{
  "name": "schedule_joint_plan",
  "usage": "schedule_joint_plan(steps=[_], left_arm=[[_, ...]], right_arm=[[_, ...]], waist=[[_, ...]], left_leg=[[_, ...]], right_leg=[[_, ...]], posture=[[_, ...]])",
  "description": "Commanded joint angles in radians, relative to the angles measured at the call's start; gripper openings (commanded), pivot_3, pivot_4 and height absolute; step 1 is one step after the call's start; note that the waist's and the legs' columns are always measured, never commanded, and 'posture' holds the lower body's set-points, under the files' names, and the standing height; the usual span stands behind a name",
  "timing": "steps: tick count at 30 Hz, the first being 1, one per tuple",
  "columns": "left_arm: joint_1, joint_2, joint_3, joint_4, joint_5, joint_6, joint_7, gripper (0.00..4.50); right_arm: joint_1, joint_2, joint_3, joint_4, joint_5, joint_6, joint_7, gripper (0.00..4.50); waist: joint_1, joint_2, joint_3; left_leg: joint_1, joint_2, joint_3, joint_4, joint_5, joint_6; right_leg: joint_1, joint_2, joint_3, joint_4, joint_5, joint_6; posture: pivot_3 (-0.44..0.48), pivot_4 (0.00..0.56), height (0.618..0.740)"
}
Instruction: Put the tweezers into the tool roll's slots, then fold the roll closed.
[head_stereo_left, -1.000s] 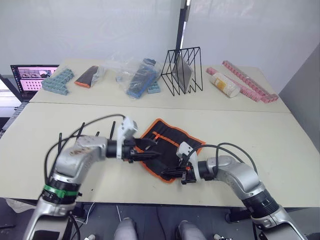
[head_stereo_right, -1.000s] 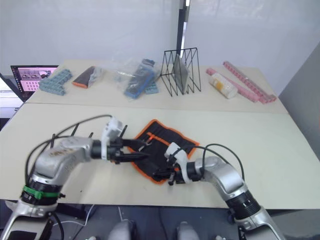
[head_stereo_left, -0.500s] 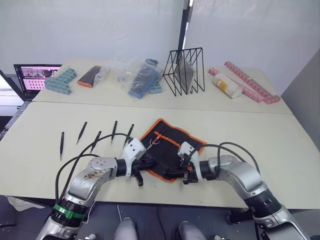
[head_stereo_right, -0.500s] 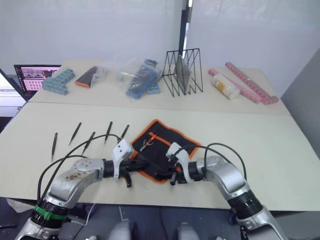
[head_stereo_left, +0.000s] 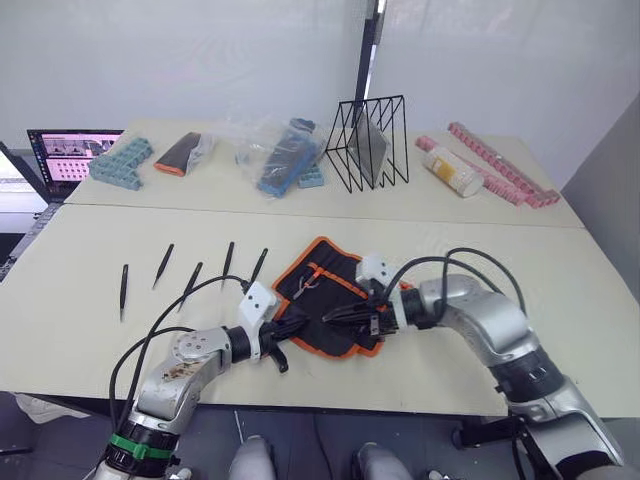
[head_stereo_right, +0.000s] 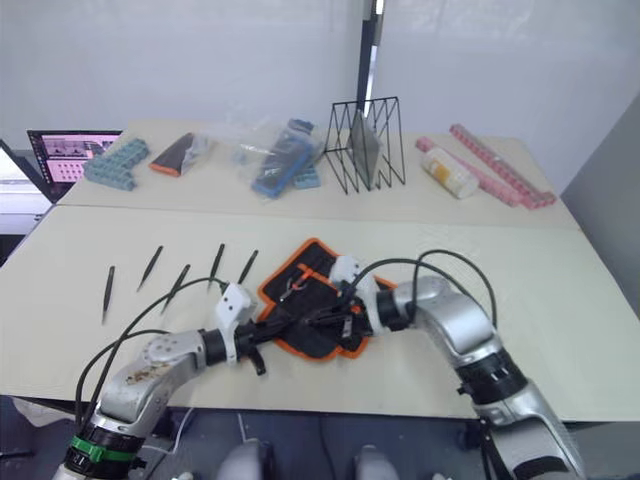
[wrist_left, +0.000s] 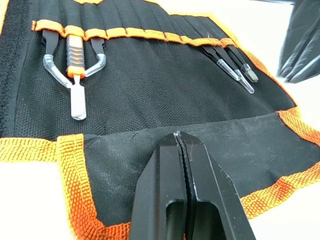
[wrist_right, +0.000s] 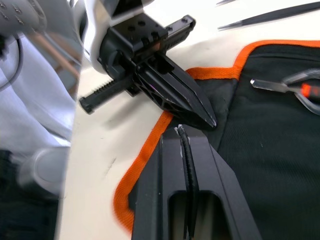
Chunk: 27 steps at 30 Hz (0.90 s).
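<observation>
Tool roll: black fabric roll with orange edging (head_stereo_left: 325, 300), open flat on the cream table (head_stereo_left: 560, 290).
Left pincer (head_stereo_left: 300, 322): fingers pressed together, empty, at its 7 o'clock edge.
Right pincer (head_stereo_left: 335, 317): fingers together, empty, over the roll.
Tweezers: 5 slim black tweezers (head_stereo_left: 190, 278) at 9 o'clock.

Two pale tables (head_stereo_left: 560, 290) are set end to end before a white wall (head_stereo_left: 180, 60). A laptop (head_stereo_left: 62, 155) is seen at the far left.
</observation>
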Motion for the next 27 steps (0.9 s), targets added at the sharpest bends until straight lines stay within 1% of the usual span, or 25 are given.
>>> schedule_joint_plan(steps=[1, 2, 4, 6, 10, 13, 17, 21, 24, 27], left_arm=[[-0.002, -0.001, -0.012, 0.005, 0.048, 0.006, 0.049, 0.03], [-0.006, -0.008, -0.012, 0.001, 0.050, 0.009, 0.063, 0.03], [-0.001, -0.023, -0.015, -0.014, 0.045, 0.017, 0.079, 0.03], [0.007, -0.033, -0.020, -0.021, 0.047, 0.021, 0.090, 0.03], [0.015, -0.064, -0.028, -0.016, 0.060, 0.038, 0.134, 0.03], [0.014, -0.081, -0.033, -0.022, 0.056, 0.049, 0.147, 0.03], [0.019, -0.084, -0.033, -0.031, 0.052, 0.060, 0.151, 0.03], [0.024, -0.077, -0.032, -0.043, 0.038, 0.069, 0.134, 0.03], [0.027, -0.069, -0.028, -0.062, 0.023, 0.072, 0.114, 0.03], [0.026, -0.055, -0.016, -0.090, -0.007, 0.073, 0.081, 0.03]], right_arm=[[0.050, 0.057, 0.015, 0.109, -0.074, -0.208, -0.012, 0.00], [0.059, 0.069, 0.018, 0.137, -0.078, -0.241, 0.006, 0.00], [0.067, 0.085, 0.025, 0.223, -0.071, -0.307, 0.093, 0.00], [0.074, 0.079, 0.023, 0.273, -0.047, -0.325, 0.184, 0.00], [0.098, 0.055, -0.004, 0.302, -0.014, -0.340, 0.301, 0.00], [0.115, 0.010, 0.027, 0.303, -0.062, -0.387, 0.365, 0.00], [0.129, -0.047, 0.074, 0.320, -0.158, -0.482, 0.396, 0.00], [0.133, -0.069, 0.055, 0.290, -0.170, -0.520, 0.384, 0.00], [0.133, -0.098, 0.027, 0.231, -0.144, -0.501, 0.387, 0.00], [0.130, -0.143, -0.044, 0.130, -0.043, -0.416, 0.408, 0.00]], waist=[[0.005, 0.000, 0.000], [0.006, 0.000, 0.000], [0.006, 0.000, 0.000], [0.007, 0.000, 0.000], [0.011, 0.001, 0.000], [0.018, 0.001, -0.001], [0.023, 0.002, -0.001], [0.021, 0.002, -0.004], [0.022, 0.003, -0.004], [0.022, 0.003, -0.004]], left_leg=[[0.000, 0.000, 0.000, 0.000, 0.000, 0.000], [-0.001, 0.000, 0.000, 0.000, 0.000, 0.000], [-0.001, 0.000, 0.000, 0.000, 0.000, 0.000], [0.001, 0.000, 0.000, 0.000, 0.000, 0.000], [0.005, 0.000, -0.001, 0.000, 0.000, 0.000], [0.008, -0.001, -0.002, 0.000, 0.000, 0.000], [0.008, -0.002, -0.003, 0.000, -0.001, 0.000], [0.008, -0.003, -0.004, 0.000, -0.001, 0.000], [0.008, -0.004, -0.005, 0.000, -0.001, 0.000], [0.007, -0.004, -0.005, 0.000, -0.001, 0.000]], right_leg=[[0.000, 0.000, 0.000, -0.001, 0.000, 0.000], [0.000, 0.000, 0.000, -0.001, 0.000, 0.000], [0.000, 0.000, 0.000, -0.001, 0.000, 0.000], [0.002, 0.000, 0.000, -0.001, 0.000, 0.000], [0.009, 0.000, 0.000, -0.003, 0.000, 0.000], [0.013, 0.000, -0.001, -0.005, 0.000, 0.001], [0.014, 0.000, 0.000, -0.005, -0.001, 0.001], [0.014, -0.001, 0.000, -0.006, -0.001, 0.002], [0.014, -0.001, 0.000, -0.006, -0.001, 0.002], [0.014, -0.002, 0.000, -0.007, -0.001, 0.002]], posture=[[0.000, 0.150, 0.713], [0.000, 0.150, 0.713], [0.000, 0.150, 0.713], [0.000, 0.150, 0.713], [0.000, 0.150, 0.713], [0.000, 0.150, 0.713], [0.000, 0.150, 0.713], [0.000, 0.150, 0.713], [0.000, 0.150, 0.713], [0.000, 0.150, 0.713]])
